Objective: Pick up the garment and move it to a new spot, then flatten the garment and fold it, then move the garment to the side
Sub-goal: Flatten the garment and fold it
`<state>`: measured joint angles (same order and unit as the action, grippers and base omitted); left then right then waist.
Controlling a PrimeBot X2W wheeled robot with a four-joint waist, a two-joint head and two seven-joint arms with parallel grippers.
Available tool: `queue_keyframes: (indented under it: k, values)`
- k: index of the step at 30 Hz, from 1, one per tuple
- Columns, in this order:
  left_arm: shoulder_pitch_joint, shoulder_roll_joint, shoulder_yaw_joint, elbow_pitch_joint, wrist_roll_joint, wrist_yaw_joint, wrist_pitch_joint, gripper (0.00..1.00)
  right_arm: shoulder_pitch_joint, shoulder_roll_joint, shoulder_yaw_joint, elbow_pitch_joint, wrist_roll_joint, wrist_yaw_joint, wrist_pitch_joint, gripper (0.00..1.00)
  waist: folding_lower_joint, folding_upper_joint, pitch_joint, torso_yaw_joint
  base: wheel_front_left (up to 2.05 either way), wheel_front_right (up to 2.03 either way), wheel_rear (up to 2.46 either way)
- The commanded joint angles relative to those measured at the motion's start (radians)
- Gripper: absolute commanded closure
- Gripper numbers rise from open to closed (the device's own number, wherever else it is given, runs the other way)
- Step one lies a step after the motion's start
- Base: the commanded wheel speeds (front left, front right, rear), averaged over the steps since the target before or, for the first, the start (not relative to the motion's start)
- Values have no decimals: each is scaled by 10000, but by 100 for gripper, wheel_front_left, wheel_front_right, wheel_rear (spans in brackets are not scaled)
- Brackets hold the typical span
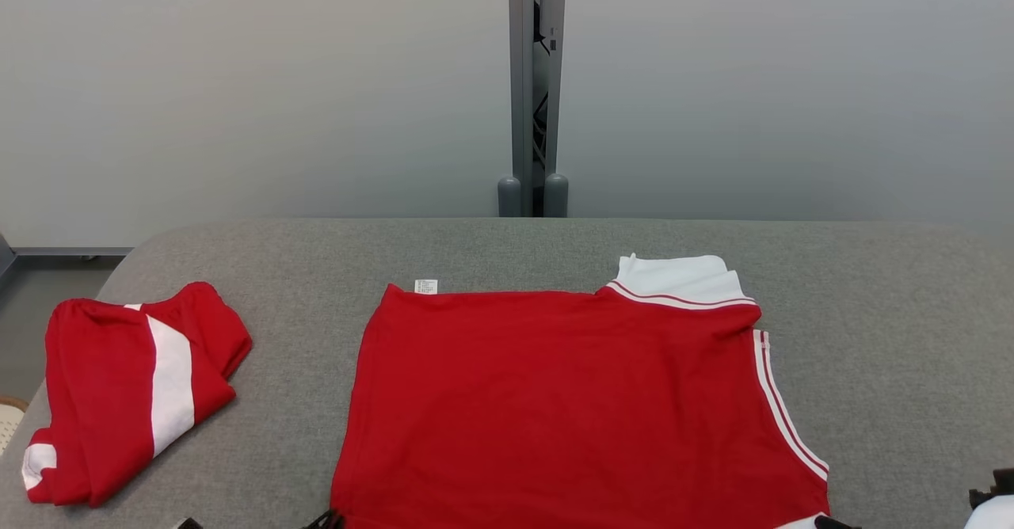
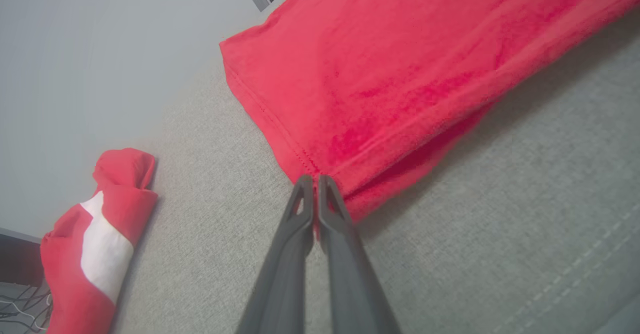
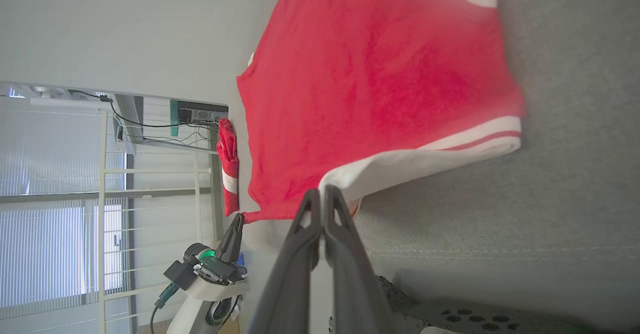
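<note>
The garment (image 1: 570, 402) is a red shirt with a white collar and white striped trim, spread flat on the grey table (image 1: 887, 339). My left gripper (image 2: 316, 179) is shut on its near left hem corner, which is lifted slightly off the cloth surface; the fingertips peek in at the head view's bottom edge (image 1: 325, 519). My right gripper (image 3: 322, 191) is shut on the white-edged near right corner of the garment (image 3: 370, 89), and its tip shows low in the head view (image 1: 832, 523). In the left wrist view the garment (image 2: 400, 74) lies doubled, two layers thick along the held edge.
A second red and white garment (image 1: 119, 394) lies folded at the table's left edge, also seen in the left wrist view (image 2: 95, 254). A grey post (image 1: 535, 85) stands behind the table against the pale wall. Bare grey table lies to the right of the shirt.
</note>
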<state>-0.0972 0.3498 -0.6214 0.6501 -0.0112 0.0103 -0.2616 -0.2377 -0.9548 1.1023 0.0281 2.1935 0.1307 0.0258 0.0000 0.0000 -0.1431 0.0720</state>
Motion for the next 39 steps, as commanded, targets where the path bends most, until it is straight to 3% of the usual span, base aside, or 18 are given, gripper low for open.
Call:
queue_keyframes:
  k: [1, 14, 22, 28, 39]
  values:
    - [-261, -75, 39, 51, -108, 81, -35, 100, -158, 116, -79, 173, 72, 0, 0, 100, 0, 0, 79, 5, 0, 0, 0]
    - [-1057, -628, 172, 566, -405, 181, -35, 100, -1116, 976, -510, 1483, 243, 0, -56, 100, 0, 0, 551, -100, 0, 0, 0]
    - [-1222, -739, 399, 533, -644, 261, -35, 100, -1654, 1513, -623, 2324, 375, 0, 295, 100, 0, 0, 703, -70, 0, 0, 0]
    - [-1271, -828, 610, 302, -691, 628, -35, 100, -2050, 1845, -503, 2950, 58, 0, 505, 100, 0, 0, 841, 62, 0, 0, 0]
    - [-1480, -1036, 638, 550, -720, 639, -35, 100, -2443, 2369, -835, 4038, 74, 0, 747, 100, 0, 0, 1112, 230, 0, 0, 0]
